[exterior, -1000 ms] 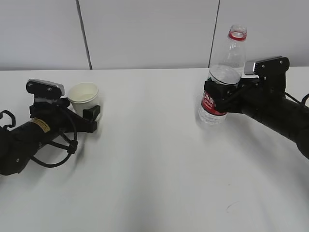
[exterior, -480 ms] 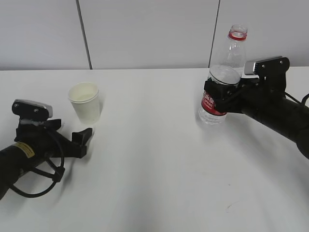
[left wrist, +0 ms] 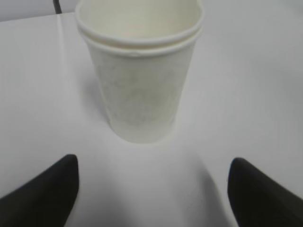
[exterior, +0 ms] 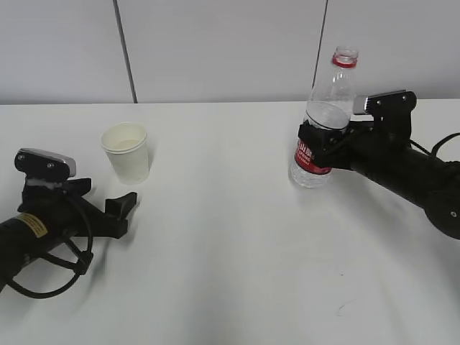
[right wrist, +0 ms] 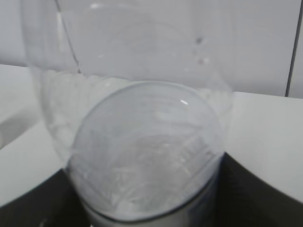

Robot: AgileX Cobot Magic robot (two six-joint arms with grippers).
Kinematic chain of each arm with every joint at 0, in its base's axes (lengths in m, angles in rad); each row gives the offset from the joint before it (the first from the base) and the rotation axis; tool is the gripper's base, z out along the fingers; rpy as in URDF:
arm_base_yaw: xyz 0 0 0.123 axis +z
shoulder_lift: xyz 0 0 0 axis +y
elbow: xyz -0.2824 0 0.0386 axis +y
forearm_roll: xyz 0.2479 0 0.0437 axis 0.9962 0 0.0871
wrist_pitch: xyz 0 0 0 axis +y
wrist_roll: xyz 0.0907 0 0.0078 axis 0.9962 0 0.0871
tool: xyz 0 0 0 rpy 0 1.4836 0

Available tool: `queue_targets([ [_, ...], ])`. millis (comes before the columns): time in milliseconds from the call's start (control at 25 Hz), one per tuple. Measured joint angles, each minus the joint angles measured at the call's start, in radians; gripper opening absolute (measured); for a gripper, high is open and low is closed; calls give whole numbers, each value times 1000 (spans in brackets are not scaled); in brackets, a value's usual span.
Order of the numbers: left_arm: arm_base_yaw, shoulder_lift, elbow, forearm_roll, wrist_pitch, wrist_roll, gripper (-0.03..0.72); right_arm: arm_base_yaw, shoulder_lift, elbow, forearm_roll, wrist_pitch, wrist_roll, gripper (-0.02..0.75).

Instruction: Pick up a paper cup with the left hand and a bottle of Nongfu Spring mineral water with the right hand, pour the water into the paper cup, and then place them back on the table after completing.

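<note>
Our left hand (exterior: 122,210) lies low on the table (exterior: 230,251) at the left, its two fingers spread apart and holding nothing; in the wrist view both fingertips (left wrist: 42,194) sit on either side of the foreground with the paper cup (left wrist: 139,71) standing upright beyond them, clear of both. From the outside we see the cup (exterior: 128,152) just ahead of that gripper, resting on the tabletop. Further right, our right hand (exterior: 321,141) is clamped on the bottle (exterior: 322,118) around its red label, the uncapped neck leaning slightly right. Up close, the clear bottle (right wrist: 137,142) fills the right wrist view. We cannot tell the water level.
</note>
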Motion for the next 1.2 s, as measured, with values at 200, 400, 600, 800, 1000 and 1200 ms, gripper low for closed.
queue_targets([
  [200,0,-18,2,8,-3,0,587,0,27,-52,-2,58,13,461],
  [400,0,-21,3,20,-4,0,587,0,47,-70,-2,80,20,461],
  [600,0,-21,3,20,-4,0,587,0,55,-74,-2,80,20,461],
  [800,0,-21,3,20,-4,0,587,0,55,-74,-2,82,20,461],
  [1000,0,-21,3,22,-4,0,586,0,55,-74,-2,83,21,461],
  [1200,0,-21,3,23,-4,0,586,0,55,-77,-21,93,21,588],
])
